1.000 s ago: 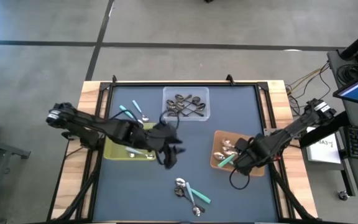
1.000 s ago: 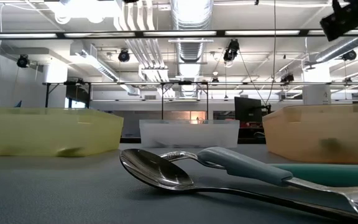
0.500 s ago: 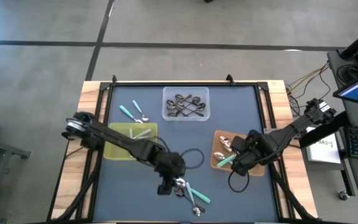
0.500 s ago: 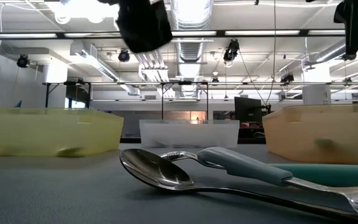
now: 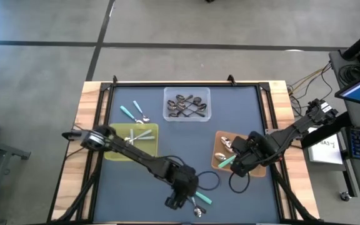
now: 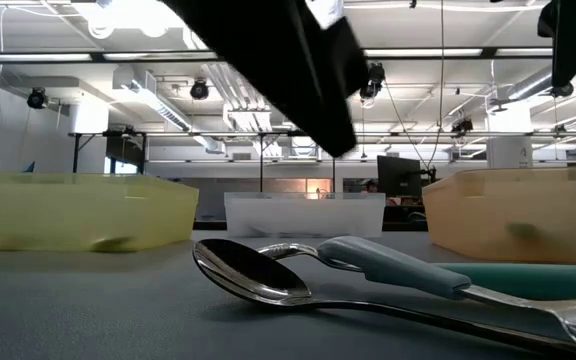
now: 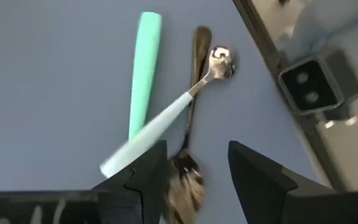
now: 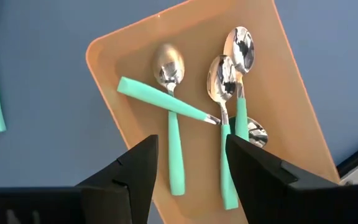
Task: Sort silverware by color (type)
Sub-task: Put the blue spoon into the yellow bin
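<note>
A heap of three spoons lies on the dark mat near the table's near edge: a pale-blue-handled spoon [image 7: 166, 121], a teal handle [image 7: 145, 68] and an all-dark spoon [image 7: 194, 93]. They also show in the high view [image 5: 197, 200] and the low view [image 6: 368, 265]. My left gripper [image 7: 197, 186] [image 5: 175, 201] is open and hovers over the heap. Its fingers stand either side of the dark spoon's head [image 7: 184, 183] without touching it. My right gripper [image 8: 188, 180] [image 5: 233, 164] is open and empty above the orange tray [image 8: 291, 106], which holds several teal-handled spoons [image 8: 166, 106].
A yellow tray [image 5: 114, 150] with pale-blue spoons stands at the left. A clear tray [image 5: 187, 104] with dark spoons stands at the far middle. Two loose spoons [image 5: 133, 113] lie on the mat at the far left. The low camera [image 7: 309, 87] sits at the near edge.
My left gripper has swept from beside the yellow tray toward the table's near edge and a little right, and now stands over the heap of spoons. In the low view the arm has come down into the picture. The spoons have not moved.
</note>
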Motion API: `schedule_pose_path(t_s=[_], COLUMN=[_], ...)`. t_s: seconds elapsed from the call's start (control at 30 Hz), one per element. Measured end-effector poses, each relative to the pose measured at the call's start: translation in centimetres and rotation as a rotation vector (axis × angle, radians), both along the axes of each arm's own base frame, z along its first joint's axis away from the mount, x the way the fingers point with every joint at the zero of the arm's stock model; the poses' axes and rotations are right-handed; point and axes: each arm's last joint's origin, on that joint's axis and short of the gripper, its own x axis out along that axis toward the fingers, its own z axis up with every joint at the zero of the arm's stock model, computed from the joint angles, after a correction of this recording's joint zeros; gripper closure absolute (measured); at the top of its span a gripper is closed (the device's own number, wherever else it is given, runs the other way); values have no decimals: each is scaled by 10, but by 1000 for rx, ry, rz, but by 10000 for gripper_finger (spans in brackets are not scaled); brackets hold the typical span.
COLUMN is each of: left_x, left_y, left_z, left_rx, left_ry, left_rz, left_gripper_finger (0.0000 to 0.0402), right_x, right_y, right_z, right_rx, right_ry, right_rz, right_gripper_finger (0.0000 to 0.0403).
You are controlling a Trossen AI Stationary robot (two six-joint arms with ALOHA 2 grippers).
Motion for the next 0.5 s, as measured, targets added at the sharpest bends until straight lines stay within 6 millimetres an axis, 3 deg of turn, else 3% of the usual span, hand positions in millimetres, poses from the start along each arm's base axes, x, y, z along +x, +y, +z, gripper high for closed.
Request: schedule_pose_path(t_s=[0.27, 0.5], left_x=[22, 45], left_y=[-23, -38], left_z=[-10, -19], left_rx=[174, 205], left_ry=[56, 73], left_rz=[-304, -365], left_gripper_finger=[273, 306], right_x=[-1, -3], right_y=[2, 8], right_z=[2, 5], right_rx=[79, 98], right_ry=[18, 9], right_rz=[-81, -104], right_gripper_finger=[223, 225])
